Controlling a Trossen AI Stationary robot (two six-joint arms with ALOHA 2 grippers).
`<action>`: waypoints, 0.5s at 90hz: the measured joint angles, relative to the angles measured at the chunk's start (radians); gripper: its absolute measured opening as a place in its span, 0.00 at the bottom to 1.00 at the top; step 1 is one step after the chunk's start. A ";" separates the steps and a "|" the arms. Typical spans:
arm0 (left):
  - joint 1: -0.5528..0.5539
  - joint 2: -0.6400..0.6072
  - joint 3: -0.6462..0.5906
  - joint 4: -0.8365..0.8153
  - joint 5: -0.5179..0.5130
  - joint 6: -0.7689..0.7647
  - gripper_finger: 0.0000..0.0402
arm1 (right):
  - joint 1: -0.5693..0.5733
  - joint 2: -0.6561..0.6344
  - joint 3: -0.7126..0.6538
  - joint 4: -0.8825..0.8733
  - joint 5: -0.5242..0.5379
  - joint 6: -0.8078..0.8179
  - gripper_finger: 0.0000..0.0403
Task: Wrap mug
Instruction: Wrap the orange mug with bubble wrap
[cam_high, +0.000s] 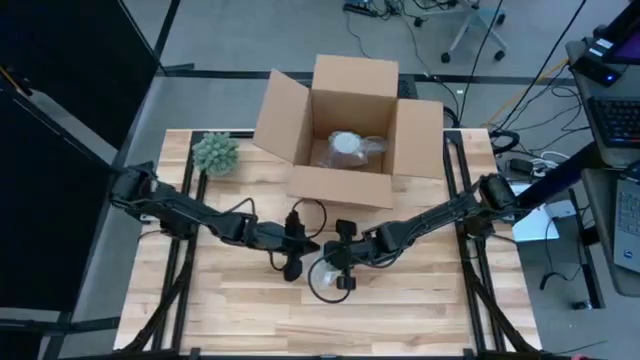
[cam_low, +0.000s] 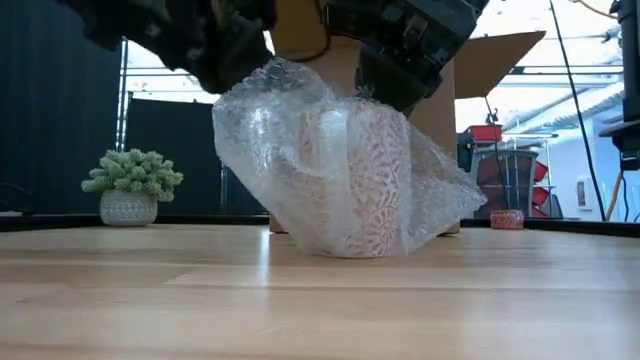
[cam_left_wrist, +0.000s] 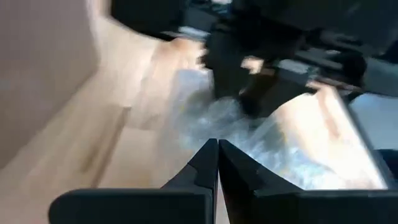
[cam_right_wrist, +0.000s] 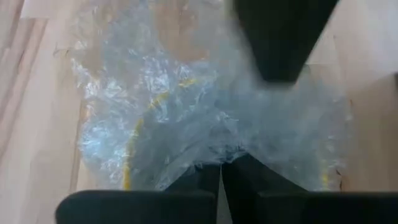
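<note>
Folding is under way: from above, left gripper (cam_high: 293, 262) and right gripper (cam_high: 343, 270) meet at the table's middle. Low down, bubble wrap (cam_low: 340, 170) drapes the mug (cam_low: 352, 185) on the table. Both wrist views show closed fingers — right pinching wrap, left perhaps empty. Next: tuck the loose edges.

Both arms were matte black, built of slender jointed links with bulkier housings at the joints. A thin black cable (cam_high: 310, 208) looped beside the left arm (cam_high: 190, 215). Each wrist carried two tapered dark fingers; surface markings could not be discerned.
</note>
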 joint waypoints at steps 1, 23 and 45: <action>-0.001 0.005 0.000 0.013 0.000 0.000 0.00 | 0.000 0.000 0.000 0.000 0.000 0.000 0.00; -0.001 0.167 0.057 0.097 0.015 -0.019 0.00 | -0.002 0.000 0.000 -0.013 0.000 0.011 0.00; 0.011 0.248 0.080 0.131 0.046 -0.026 0.00 | -0.001 -0.021 0.068 -0.183 -0.020 0.046 0.00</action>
